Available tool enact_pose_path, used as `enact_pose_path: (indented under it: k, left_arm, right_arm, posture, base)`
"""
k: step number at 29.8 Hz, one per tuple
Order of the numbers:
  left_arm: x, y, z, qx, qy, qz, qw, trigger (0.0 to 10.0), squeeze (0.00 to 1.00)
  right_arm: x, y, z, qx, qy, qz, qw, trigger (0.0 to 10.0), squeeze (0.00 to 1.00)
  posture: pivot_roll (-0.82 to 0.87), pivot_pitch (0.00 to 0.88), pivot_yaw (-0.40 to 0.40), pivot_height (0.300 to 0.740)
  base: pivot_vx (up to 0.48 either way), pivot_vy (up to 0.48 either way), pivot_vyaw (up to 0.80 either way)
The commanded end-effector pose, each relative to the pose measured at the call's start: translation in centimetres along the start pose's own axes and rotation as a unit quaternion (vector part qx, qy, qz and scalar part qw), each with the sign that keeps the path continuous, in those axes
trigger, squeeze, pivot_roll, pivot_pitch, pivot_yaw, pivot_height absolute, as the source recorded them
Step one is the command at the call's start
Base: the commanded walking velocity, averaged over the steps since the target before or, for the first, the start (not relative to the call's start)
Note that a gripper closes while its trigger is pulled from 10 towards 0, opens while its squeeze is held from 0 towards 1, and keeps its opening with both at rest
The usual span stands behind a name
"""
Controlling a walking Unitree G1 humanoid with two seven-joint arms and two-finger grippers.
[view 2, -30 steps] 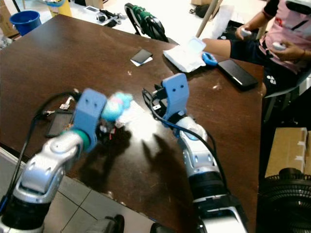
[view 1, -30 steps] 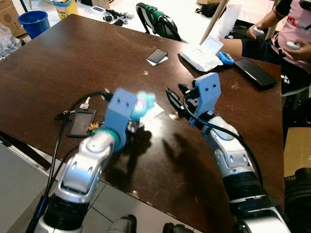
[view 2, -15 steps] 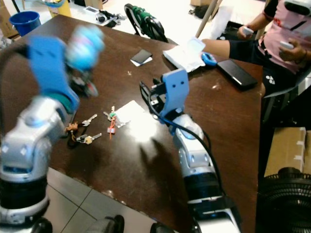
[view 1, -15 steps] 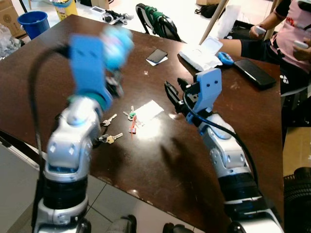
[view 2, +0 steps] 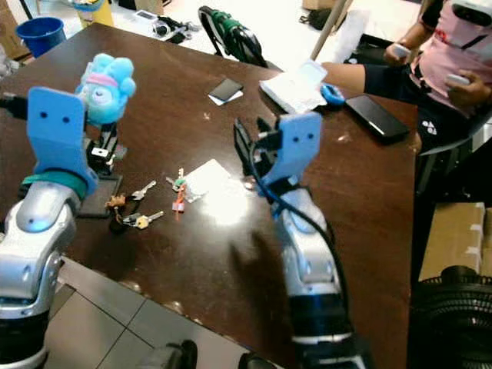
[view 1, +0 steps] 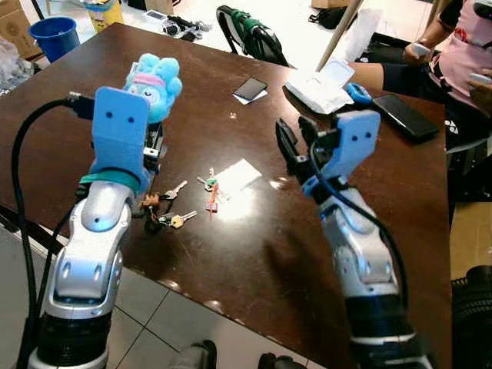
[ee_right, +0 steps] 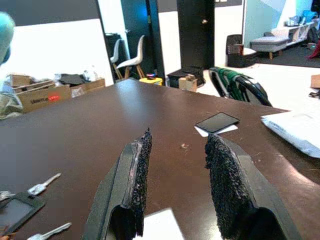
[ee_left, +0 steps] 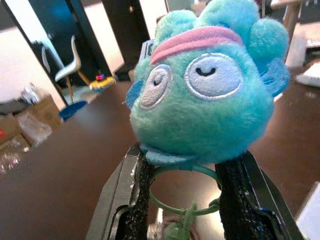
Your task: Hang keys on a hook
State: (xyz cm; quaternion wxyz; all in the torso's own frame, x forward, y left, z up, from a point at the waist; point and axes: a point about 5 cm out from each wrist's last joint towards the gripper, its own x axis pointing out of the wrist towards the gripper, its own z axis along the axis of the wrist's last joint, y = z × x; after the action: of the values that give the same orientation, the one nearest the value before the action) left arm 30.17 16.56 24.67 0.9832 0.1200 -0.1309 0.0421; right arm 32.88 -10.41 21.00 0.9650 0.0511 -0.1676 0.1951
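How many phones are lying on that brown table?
2: a small black phone on white paper mid-table, and a larger black phone at the far right, near the seated person. Others may be hidden.

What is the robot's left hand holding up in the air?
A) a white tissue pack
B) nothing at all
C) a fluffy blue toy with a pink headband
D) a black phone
C: the left gripper is raised above the table with the fluffy blue toy perched between its fingers, its green ring hanging in the gap.
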Motion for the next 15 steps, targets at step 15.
enact_pose_path:
  k: [15]
  left_arm:
    - [0.08, 0.55, -0.27, -0.017, -0.003, 0.013, 1.000, 10.0, 0.00]
  right_arm:
    - [0.15, 0.08, 0.23, -0.019, 0.002, -0.015, 1.000, 10.0, 0.00]
  posture:
    - [0.11, 0.060, 0.097, 0.740]
  base:
    - [0.000, 0.000, 0.00]
